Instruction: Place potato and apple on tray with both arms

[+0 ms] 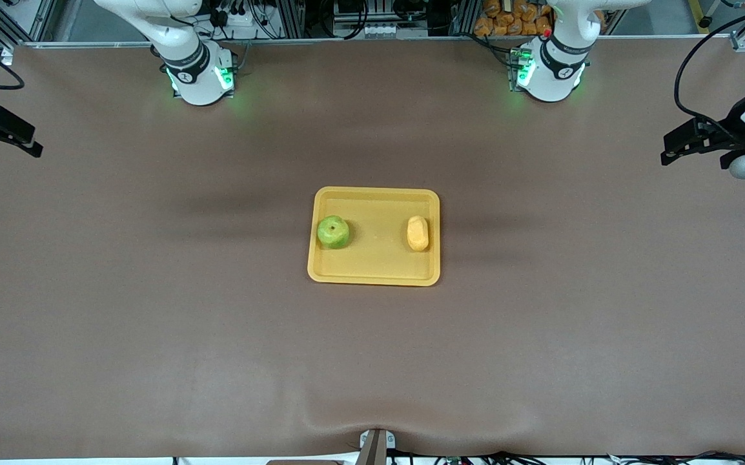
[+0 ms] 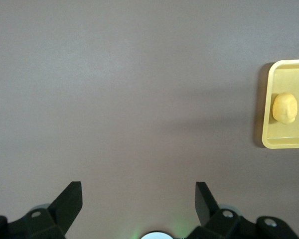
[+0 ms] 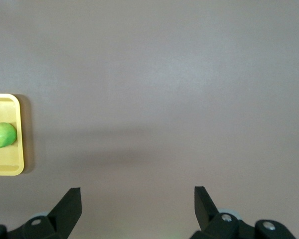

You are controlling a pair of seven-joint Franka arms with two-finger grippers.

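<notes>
The yellow-orange tray point(image 1: 374, 276) lies at the middle of the table. The green apple point(image 1: 333, 232) sits in it toward the right arm's end. The yellow-orange potato point(image 1: 417, 233) lies in it toward the left arm's end. My left gripper point(image 1: 667, 149) is open and empty, up over the left arm's end of the table. My right gripper point(image 1: 35, 146) is open and empty, up over the right arm's end. The left wrist view shows its open gripper point(image 2: 138, 186), the tray point(image 2: 266, 107) and the potato point(image 2: 284, 107). The right wrist view shows its open gripper point(image 3: 137, 191), the tray point(image 3: 20, 134) and the apple point(image 3: 2, 135).
The brown table cover point(image 1: 153, 310) spreads all round the tray. Both arm bases point(image 1: 199, 77) stand along the table edge farthest from the front camera. Cables and racks stand past that edge.
</notes>
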